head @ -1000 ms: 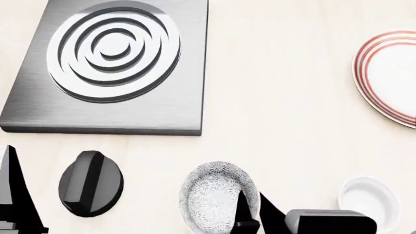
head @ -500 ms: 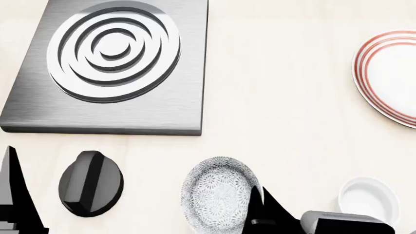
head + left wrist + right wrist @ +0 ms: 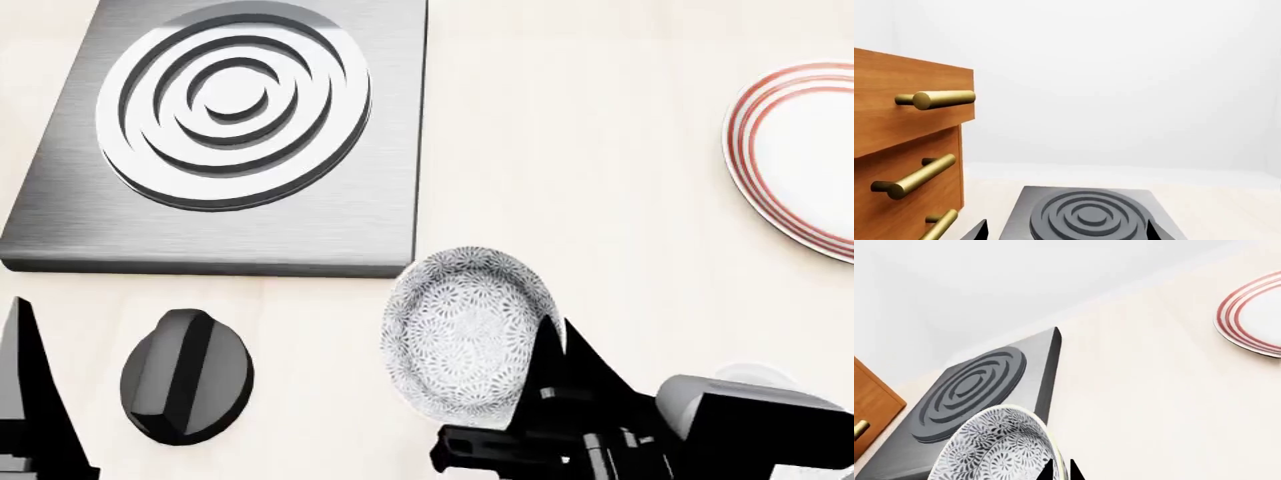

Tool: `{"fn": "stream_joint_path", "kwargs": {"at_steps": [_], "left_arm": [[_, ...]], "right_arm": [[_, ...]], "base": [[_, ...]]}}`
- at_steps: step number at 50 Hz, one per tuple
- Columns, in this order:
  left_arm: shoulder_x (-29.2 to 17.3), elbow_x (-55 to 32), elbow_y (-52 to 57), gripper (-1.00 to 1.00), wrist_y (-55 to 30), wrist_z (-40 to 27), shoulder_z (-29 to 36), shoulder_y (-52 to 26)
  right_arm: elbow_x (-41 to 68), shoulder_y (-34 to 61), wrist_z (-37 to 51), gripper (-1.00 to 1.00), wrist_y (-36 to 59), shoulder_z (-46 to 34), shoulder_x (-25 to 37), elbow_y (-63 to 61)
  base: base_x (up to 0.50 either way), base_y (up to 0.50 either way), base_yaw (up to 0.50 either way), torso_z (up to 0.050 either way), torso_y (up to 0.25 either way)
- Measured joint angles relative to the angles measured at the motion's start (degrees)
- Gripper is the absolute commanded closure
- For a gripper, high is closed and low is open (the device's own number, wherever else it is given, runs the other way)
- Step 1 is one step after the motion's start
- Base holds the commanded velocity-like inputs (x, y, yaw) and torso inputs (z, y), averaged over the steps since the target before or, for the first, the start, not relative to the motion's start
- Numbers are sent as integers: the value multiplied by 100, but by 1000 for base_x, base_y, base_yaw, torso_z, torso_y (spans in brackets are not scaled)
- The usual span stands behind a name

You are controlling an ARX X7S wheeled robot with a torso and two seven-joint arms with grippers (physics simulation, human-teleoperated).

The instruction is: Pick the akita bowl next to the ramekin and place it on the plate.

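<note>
The akita bowl (image 3: pixel 463 330), grey-and-white floral, is tilted and held off the counter just in front of the burner plate's near right corner. My right gripper (image 3: pixel 550 348) is shut on its right rim. In the right wrist view the rim of the bowl (image 3: pixel 991 450) sits between the two black fingertips of that gripper (image 3: pixel 1061 473). The ramekin (image 3: pixel 754 373) is almost wholly hidden behind my right arm. The red-ringed plate (image 3: pixel 801 150) lies at the far right and also shows in the right wrist view (image 3: pixel 1254 315). My left gripper (image 3: pixel 1066 232) is open and holds nothing.
A steel burner plate (image 3: pixel 227 130) with concentric rings takes up the far left. A black knob (image 3: pixel 187 375) lies near the left front, beside a finger (image 3: pixel 24 400) of my left gripper. Wooden drawers (image 3: pixel 901 150) with brass handles stand left of the burner.
My right gripper has risen and moved away from me with the bowl, which now hangs tilted above the counter. The right arm now covers most of the ramekin.
</note>
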Motion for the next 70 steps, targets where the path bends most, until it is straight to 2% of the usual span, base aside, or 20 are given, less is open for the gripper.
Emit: {"fn": "stream_joint_path", "kwargs": {"at_steps": [33, 70], "left_arm": [[-34, -5, -23, -100, 32, -35, 72, -30], [-58, 62, -164, -100, 164, -43, 181, -12]], "right_arm": [[605, 1756, 562, 100, 447, 268, 33, 1051], [691, 3433, 891, 100, 402, 610, -73, 3232]], "base": [[0, 0, 0, 0, 0], [0, 0, 0, 0, 0]]}}
